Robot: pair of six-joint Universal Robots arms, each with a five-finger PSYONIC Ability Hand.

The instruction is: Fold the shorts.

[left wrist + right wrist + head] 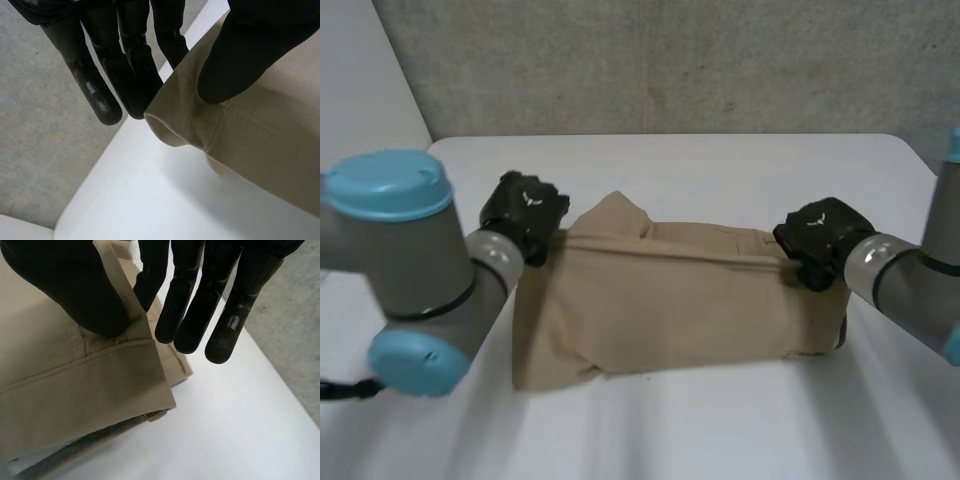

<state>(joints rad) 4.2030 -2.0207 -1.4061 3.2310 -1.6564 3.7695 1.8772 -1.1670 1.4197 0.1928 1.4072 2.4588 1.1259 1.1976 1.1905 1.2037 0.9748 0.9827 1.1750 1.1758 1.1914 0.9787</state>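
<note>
step: judged a fold toward the near edge, so raise both far corners together, level and taut | left robot hand (525,215): thumb and straight fingers pinch the far left corner of the shorts (670,305) | right robot hand (820,240): pinches their far right corner likewise | shorts: tan twill, doubled, far edge held up, mid-desk (720,420)

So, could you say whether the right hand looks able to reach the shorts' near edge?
Probably yes: nothing blocks that edge, though the right hand is pinching the shorts at a far corner.
</note>
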